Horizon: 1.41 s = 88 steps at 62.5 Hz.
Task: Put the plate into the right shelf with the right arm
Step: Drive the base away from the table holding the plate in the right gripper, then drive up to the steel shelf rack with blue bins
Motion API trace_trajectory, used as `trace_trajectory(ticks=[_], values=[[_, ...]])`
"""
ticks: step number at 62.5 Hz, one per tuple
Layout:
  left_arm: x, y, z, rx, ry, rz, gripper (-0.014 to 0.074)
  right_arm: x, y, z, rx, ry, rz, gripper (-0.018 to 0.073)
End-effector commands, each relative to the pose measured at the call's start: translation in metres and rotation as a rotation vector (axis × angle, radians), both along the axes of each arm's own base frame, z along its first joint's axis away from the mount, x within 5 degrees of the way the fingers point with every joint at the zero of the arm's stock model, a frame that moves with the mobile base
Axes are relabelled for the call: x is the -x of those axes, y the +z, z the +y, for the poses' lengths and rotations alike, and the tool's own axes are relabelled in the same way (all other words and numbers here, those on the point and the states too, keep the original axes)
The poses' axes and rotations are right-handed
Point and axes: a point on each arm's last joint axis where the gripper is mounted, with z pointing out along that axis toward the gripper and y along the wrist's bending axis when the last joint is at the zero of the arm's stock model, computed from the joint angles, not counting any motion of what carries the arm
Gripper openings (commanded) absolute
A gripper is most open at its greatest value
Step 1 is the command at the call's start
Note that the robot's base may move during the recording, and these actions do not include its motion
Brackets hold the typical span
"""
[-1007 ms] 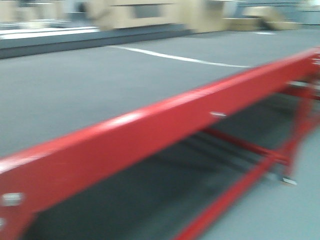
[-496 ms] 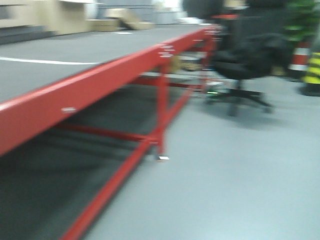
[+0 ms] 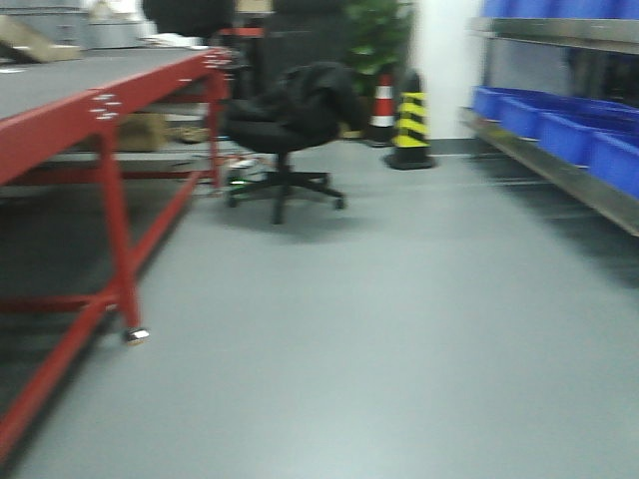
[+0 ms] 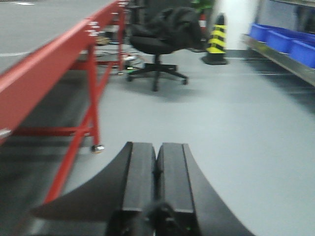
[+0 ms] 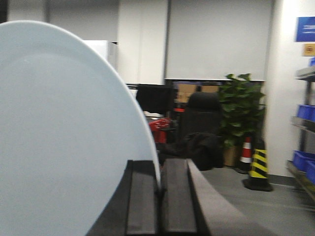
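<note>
The white plate [image 5: 64, 132] fills the left half of the right wrist view, standing on edge. My right gripper [image 5: 158, 169] is shut on its rim, which is pinched between the two dark fingers. The right shelf [image 3: 569, 140] runs along the right side of the front view, a steel rack carrying blue bins; it also shows at the right edge of the left wrist view as the shelf [image 4: 290, 46]. My left gripper [image 4: 156, 152] is shut with nothing between its fingers, hanging above the grey floor. Neither arm appears in the front view.
A long red-framed table [image 3: 100, 130] runs along the left. A black office chair [image 3: 285, 125] with dark cloth on it stands ahead. Behind it are a yellow-black cone [image 3: 409, 125], a red-white cone [image 3: 382, 100] and a green plant [image 3: 374, 35].
The front view has swung to the right: the red table slid from centre to the left edge, and the chair, cones and blue-bin shelf have come into view.
</note>
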Motion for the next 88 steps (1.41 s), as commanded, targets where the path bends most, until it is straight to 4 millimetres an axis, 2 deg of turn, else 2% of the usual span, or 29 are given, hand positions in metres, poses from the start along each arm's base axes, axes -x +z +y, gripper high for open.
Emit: trace_trajectory(ticks=[1, 88], values=[[0.0001, 0.0055, 0.0, 0.017, -0.002, -0.084, -0.0047, 0.003, 0.0151, -0.0044, -0.049, -0.034, -0.086, 0.0057], [0.0001, 0.0055, 0.0, 0.017, -0.002, -0.084, -0.0047, 0.003, 0.0151, -0.0044, -0.049, -0.033, -0.086, 0.0057]])
